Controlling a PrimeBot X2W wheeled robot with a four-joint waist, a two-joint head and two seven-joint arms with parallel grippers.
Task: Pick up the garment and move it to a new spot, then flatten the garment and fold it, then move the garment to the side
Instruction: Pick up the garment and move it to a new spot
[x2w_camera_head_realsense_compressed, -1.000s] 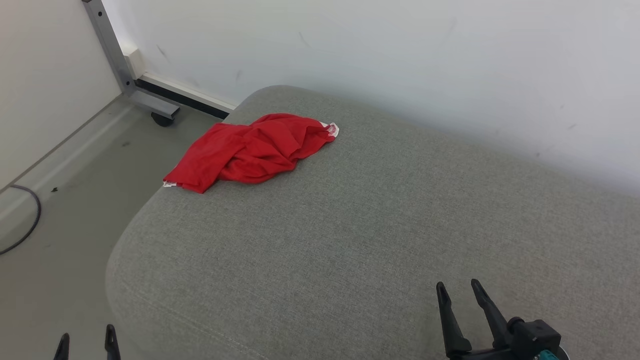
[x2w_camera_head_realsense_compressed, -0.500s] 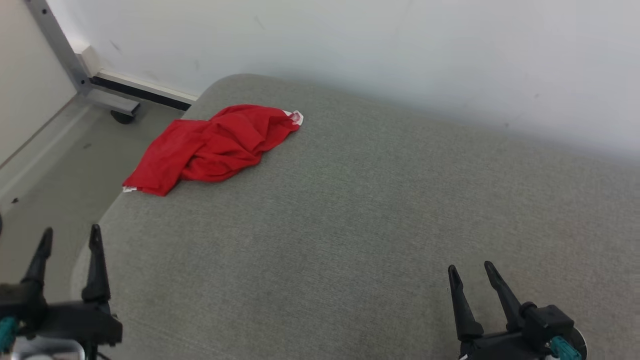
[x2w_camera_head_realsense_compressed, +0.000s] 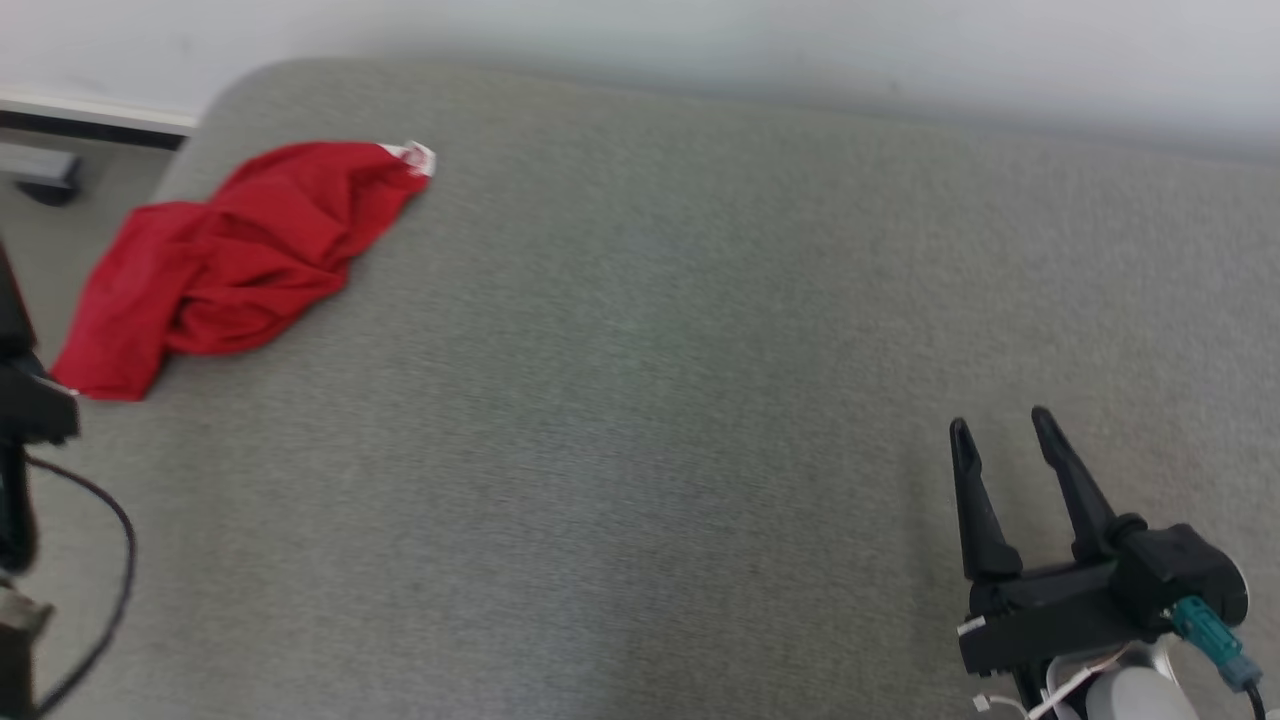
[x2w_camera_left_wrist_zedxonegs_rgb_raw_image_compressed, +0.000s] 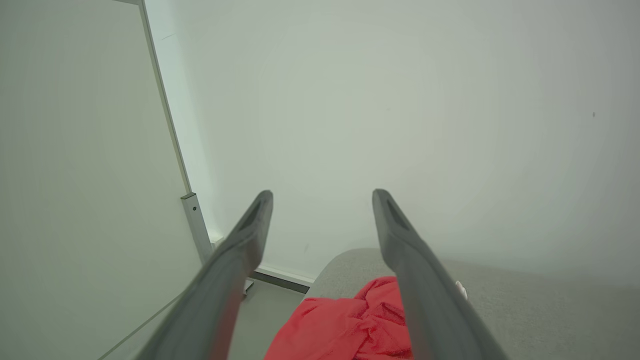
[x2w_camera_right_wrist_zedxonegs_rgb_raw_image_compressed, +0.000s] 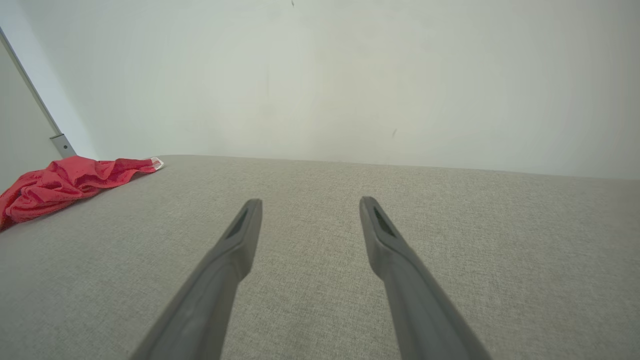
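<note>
While the garment (x2w_camera_head_realsense_compressed: 240, 250) lay crumpled and untouched at the far left corner of the grey cushion (x2w_camera_head_realsense_compressed: 650, 350), the first step, the pick-up, had not yet begun in the head view. One end of the garment reached the cushion's left edge. The right gripper (x2w_camera_head_realsense_compressed: 1000, 420) hung over the near right part of the cushion, well apart from the cloth, with its fingers spread wide and nothing between them. A dark block (x2w_camera_head_realsense_compressed: 25, 415) with a cable stood at the picture's left edge, probably part of the left arm.

In the left wrist view, the left gripper (x2w_camera_left_wrist_zedxonegs_rgb_raw_image_compressed: 322, 194) was fully open and empty. It pointed at the wall above the red heap (x2w_camera_left_wrist_zedxonegs_rgb_raw_image_compressed: 345, 325), which lay just below and ahead of its fingers. By my reading, the next move called for this arm to tip down and close on a raised fold.

In the right wrist view, the right gripper (x2w_camera_right_wrist_zedxonegs_rgb_raw_image_compressed: 311, 201) was likewise wide open over bare cushion, and the garment (x2w_camera_right_wrist_zedxonegs_rgb_raw_image_compressed: 65, 185) lay far off at the left corner.

Against the earlier head pictures, the whole scene had slid left and up, so the camera had turned. The garment kept the same crumple at the same corner. The right gripper stood higher in the picture, and the dark block stood where the left gripper's fingers had been.
</note>
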